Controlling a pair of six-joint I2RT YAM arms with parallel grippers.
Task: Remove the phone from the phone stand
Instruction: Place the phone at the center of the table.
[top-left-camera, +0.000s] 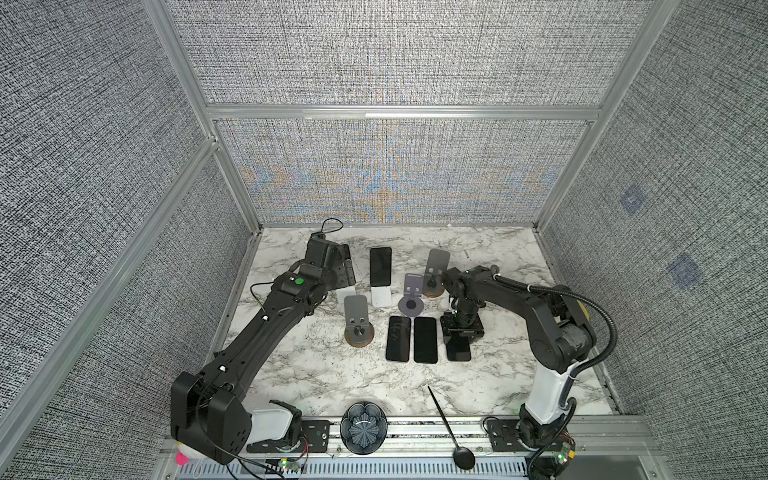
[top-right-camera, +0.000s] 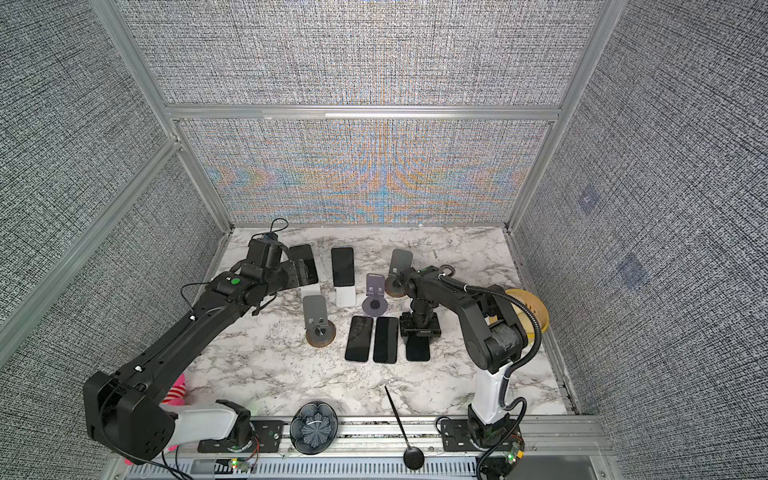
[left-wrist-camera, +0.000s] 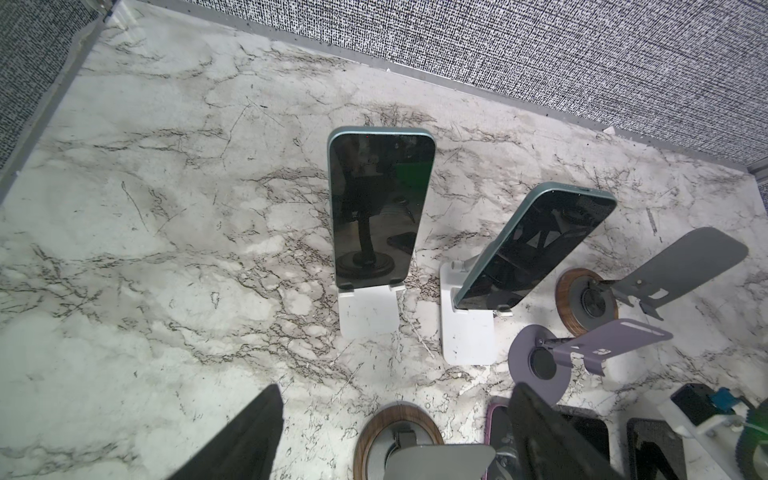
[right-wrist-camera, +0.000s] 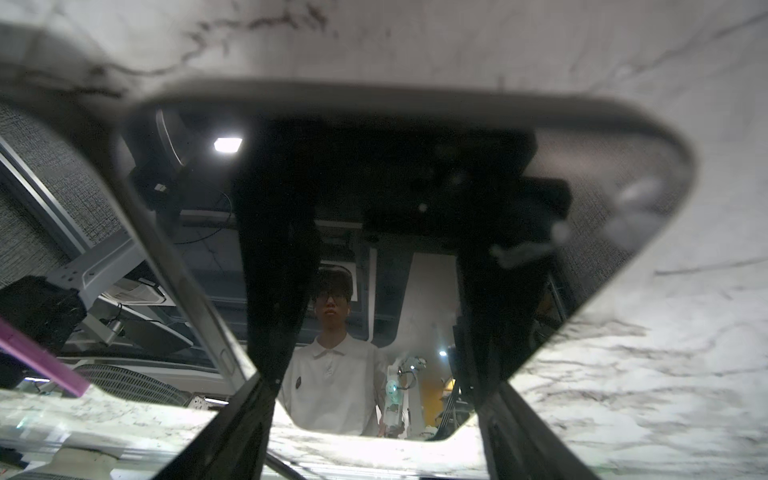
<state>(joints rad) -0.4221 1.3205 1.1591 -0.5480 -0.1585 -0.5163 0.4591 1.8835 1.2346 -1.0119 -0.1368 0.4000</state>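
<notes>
The left gripper (left-wrist-camera: 397, 388) stands wide and empty, its 2 fingers spread with nothing between them. The phone (left-wrist-camera: 380, 208) sits straight ahead of it, propped nearly upright on a white stand (left-wrist-camera: 368, 311), with bare marble between it and the fingertips. The step in hand looks like the approach to that phone. To do it well, the arm should bring the jaws across the phone's 2 long edges, above the stand's 2 small lip tabs, and close on the sides rather than the glass. It should then lift along the backrest's slope until the bottom edge clears the tabs before drawing back, since a light stand would likely tip or drag under a straight pull. A second phone (left-wrist-camera: 536, 245) leans on a second white stand (left-wrist-camera: 467, 332) just beside the first and should be kept clear of. Of the 5 stands only these 2 hold phones; the purple stand (top-left-camera: 411, 296), a grey stand (top-left-camera: 356, 318) and a farther grey stand (top-left-camera: 436, 262) are empty. The right gripper (right-wrist-camera: 378, 378) points down over a flat phone (right-wrist-camera: 602, 187) on the table (top-left-camera: 332, 382), a finger at each long edge. Whether it grips or merely brackets the phone cannot be told. 2 more phones (top-left-camera: 398, 338) lie flat beside that gripper.
</notes>
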